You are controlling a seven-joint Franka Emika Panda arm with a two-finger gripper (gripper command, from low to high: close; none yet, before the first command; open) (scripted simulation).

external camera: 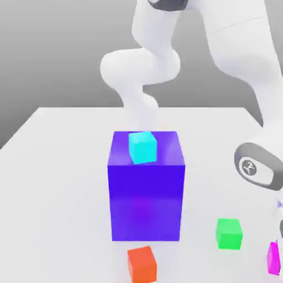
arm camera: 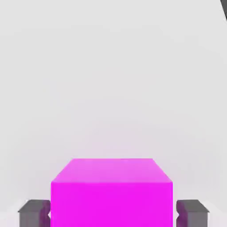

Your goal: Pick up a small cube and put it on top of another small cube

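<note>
The gripper pinches the small magenta cube between its two fingers, low over the white surface at the exterior view's right edge; the green cube sits just beside.

The big blue-purple block stands mid-bench as the tallest obstruction, with a cyan cube on its top. Open bench lies to the exterior view's left of it. The green cube sits apart to the block's right, its top uncovered. Near it, at the frame edge, the magenta cube fills the span between the fingers. An orange-red cube sits just before the block.
</note>
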